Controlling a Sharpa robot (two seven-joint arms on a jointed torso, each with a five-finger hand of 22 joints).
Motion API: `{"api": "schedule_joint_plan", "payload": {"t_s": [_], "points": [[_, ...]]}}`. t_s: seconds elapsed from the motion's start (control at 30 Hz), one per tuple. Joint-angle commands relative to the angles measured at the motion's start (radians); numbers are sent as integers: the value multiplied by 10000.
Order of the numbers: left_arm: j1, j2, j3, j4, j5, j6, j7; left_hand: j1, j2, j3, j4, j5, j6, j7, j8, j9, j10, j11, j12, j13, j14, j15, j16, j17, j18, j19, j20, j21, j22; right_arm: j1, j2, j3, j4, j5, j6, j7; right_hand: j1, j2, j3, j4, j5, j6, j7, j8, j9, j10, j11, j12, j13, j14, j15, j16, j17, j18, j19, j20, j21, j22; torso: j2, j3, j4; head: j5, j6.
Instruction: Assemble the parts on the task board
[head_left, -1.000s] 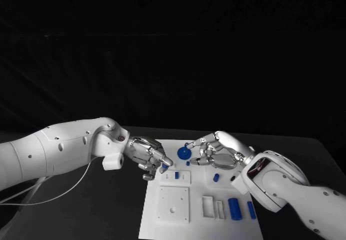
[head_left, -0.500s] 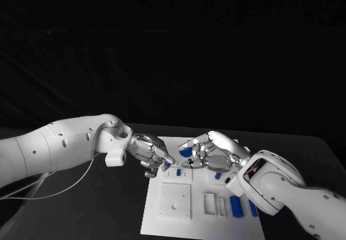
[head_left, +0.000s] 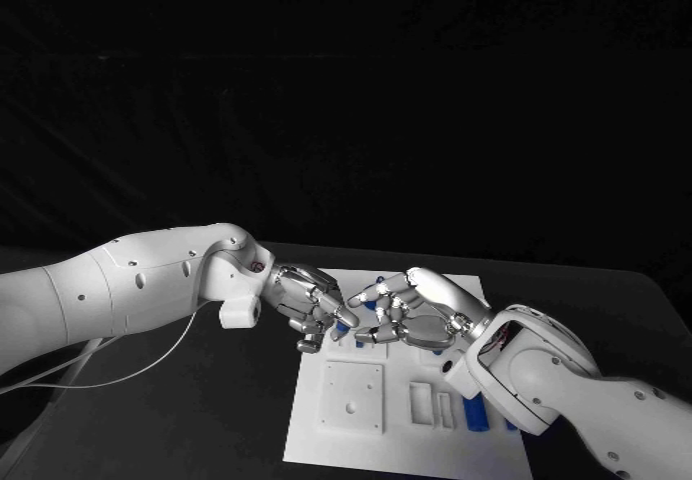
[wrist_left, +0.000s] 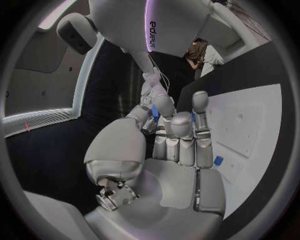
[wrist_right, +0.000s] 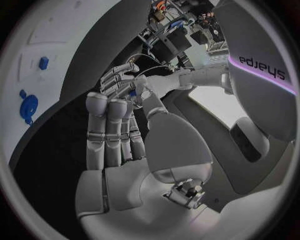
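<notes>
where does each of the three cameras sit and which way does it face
Head view: on the robot's head, looking down at the task board; both white arms come in, left robot hand and right robot hand meeting fingertip to fingertip above the board's far end.
Left wrist view: behind the left robot hand, looking along its fingers toward the right one; board at one side.
Right wrist view: behind the right robot hand, facing the left one and a round blue part.
Shared: both wrist views show the hands meeting.
</notes>
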Motion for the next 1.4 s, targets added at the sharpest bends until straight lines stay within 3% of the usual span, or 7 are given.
{"api": "schedule_joint_plan", "payload": {"t_s": [0.03, 0.53, 0.73, 0.8, 1.03, 1.23, 1.4], "points": [[1, 47, 7, 16, -42, 12, 49, 148, 3, 1456, -1410, 25, 10, -50, 37, 5, 82, -160, 56, -16, 23, -49, 40, 10, -129, 1, -69, 37, 187, -9, 45, -43, 3, 115, 278, 106, -25, 80, -73, -13, 12, -46, 9, 44, -12, -38, 35, 52, 15, -89, 14, 15, 2, 22, -69, -12, -39, 553, 3, 6, -7, 30, -17], [2, 155, 7, -62, -77, -165, 52, 178, -4, 1438, -1354, -36, -14, -47, 34, 2, 80, -164, 68, -31, 21, -47, 37, 4, -135, -4, -70, 40, 182, -4, 151, -134, -20, 232, 472, 162, -113, 447, 15, -32, -177, 236, -47, 40, -14, -72, -4, 92, 48, -90, -4, 37, 8, 4, -70, -26, 3, 566, 0, 21, -18, 80, -40], [2, 182, 7, -85, -102, -164, 11, 196, -12, 1425, -1324, -69, -19, -45, 35, -11, 76, -161, 72, -41, 14, -48, 33, -5, -139, -5, -71, 40, 181, -3, 160, -149, -82, 238, 600, 174, -60, 813, 736, -51, -1137, 517, -110, 42, -13, -147, -38, 144, 120, -104, -22, 55, 18, -12, -103, -42, 36, 572, 2, 13, -17, 75, -47], [2, 186, 7, -93, -108, -143, -8, 196, -12, 1425, -1324, -69, -19, -45, 35, -11, 76, -161, 72, -41, 14, -48, 33, -5, -139, -5, -71, 40, 181, -3, 161, -153, -105, 233, 643, 174, -13, 878, 1125, -61, -1644, 654, -136, 37, -14, -177, -51, 154, 143, -107, -31, 61, 21, -20, -116, -52, 52, 574, 2, 13, -17, 75, -47], [2, 186, 7, -136, -146, -85, -58, 214, -18, 1423, -1318, -76, -24, -44, 33, -24, 75, -161, 75, -46, 16, -47, 37, 2, -141, -6, -72, 39, 182, -3, 155, -161, -178, 215, 706, 185, -198, 747, 2443, -17, -2417, 1027, -230, 44, -4, -191, -93, 181, 204, -112, -70, 66, 24, -46, -148, -89, 148, 577, 2, 11, -9, 55, -85], [3, 181, 7, -151, -158, -74, -82, 214, -18, 1423, -1318, -76, -24, -44, 33, -24, 75, -161, 75, -46, 16, -47, 37, 2, -141, -6, -72, 39, 182, -3, 157, -162, -216, 189, 691, 190, -250, 614, 2788, 23, -2497, 1292, -290, 53, 8, -168, -132, 177, 224, -107, -90, 64, 23, -62, -161, -109, 212, 581, 2, 7, -11, 60, -90], [4, 183, 7, -162, -141, -145, -59, 215, -22, 1405, -1288, -89, -18, -42, 33, -64, 72, -154, 80, -57, 4, -46, 25, -23, -144, -11, -71, 36, 180, -3, 186, -163, -245, 152, 612, 209, -224, 555, 2707, 36, -2483, 1565, -363, 56, 33, -137, -172, 185, 237, -95, -115, 66, 26, -79, -156, -131, 255, 585, 4, 12, -15, 58, -100]]}}
